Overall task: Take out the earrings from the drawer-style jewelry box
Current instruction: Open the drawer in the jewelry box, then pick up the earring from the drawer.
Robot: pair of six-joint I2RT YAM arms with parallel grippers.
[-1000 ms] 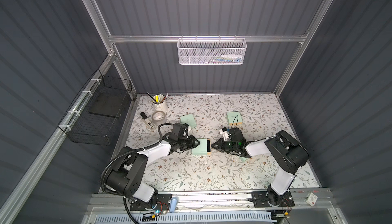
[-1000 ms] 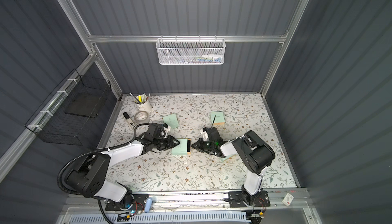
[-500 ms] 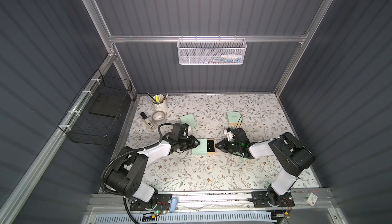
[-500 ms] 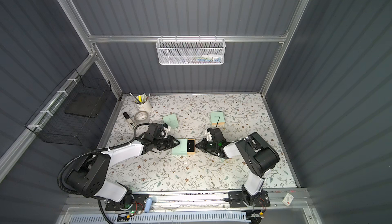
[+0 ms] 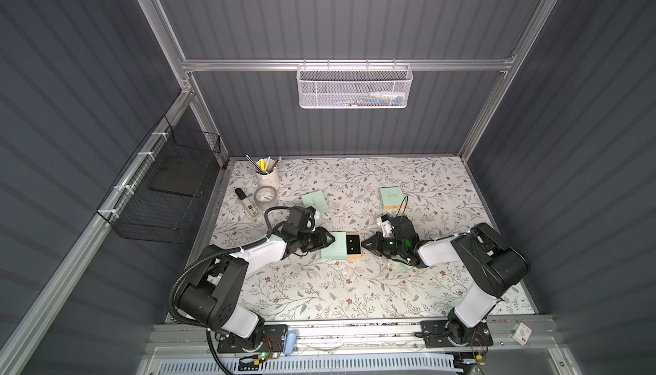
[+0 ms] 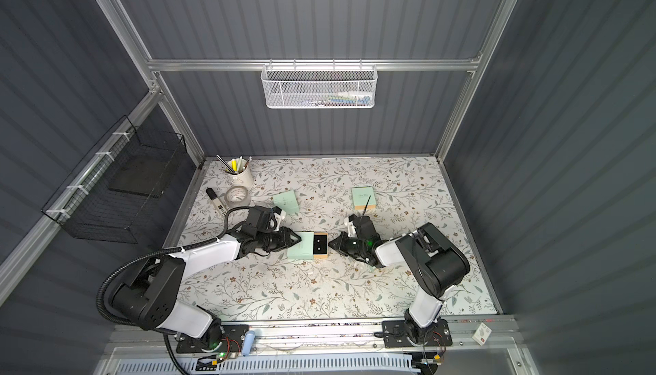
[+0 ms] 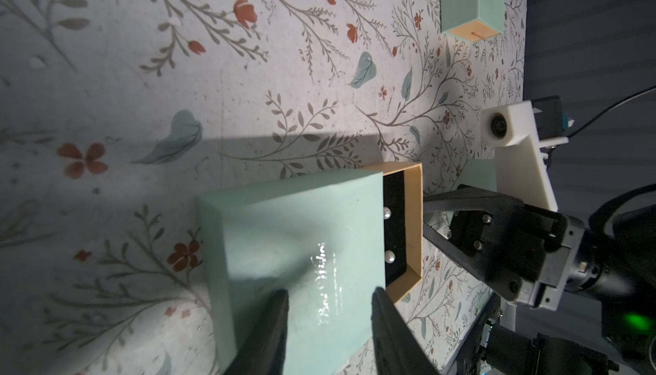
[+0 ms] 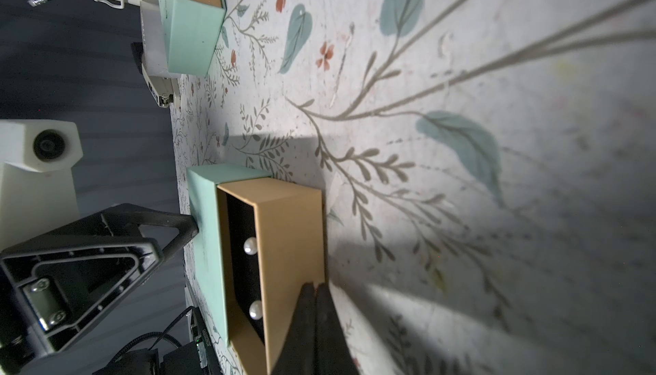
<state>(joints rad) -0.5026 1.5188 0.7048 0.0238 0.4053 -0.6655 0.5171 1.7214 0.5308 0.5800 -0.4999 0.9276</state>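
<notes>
A floral-patterned tabletop (image 5: 319, 284) lies inside dark ribbed walls, bare toward its near edge. At centre, the left gripper (image 7: 328, 305) holds down the mint jewelry box sleeve (image 5: 333, 245). Its tan drawer (image 5: 354, 247) stands partly out, showing the earrings (image 8: 252, 277). The right gripper (image 8: 315, 289), fingers together, touches the drawer's front.

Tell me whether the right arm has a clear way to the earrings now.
Probably yes: the tan drawer is out, the earrings lie uncovered, and the right gripper is at its front. It is shut and must open first.
</notes>
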